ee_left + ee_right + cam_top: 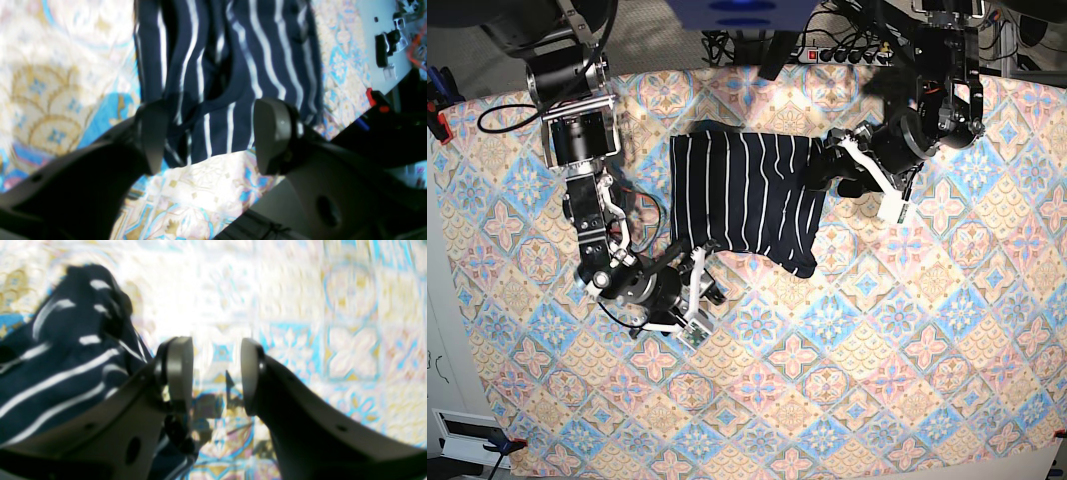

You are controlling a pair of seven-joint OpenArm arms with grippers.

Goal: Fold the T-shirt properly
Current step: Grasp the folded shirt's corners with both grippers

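T-shirt (pixel 745 200) lies upper centre, long axis left–right; left gripper (pixel 835 165) spread at its right edge — right gripper (pixel 701 262) parted, empty, at lower-left hem.

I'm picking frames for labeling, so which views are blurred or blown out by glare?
Right wrist: heavy motion blur and a washed-out white glare patch on the tablecloth; the T-shirt is soft-edged. Left wrist: smeared too, stripes streaked, cloth overexposed below the left gripper. Base: sharp and evenly lit, with arm shadows along the top edge.
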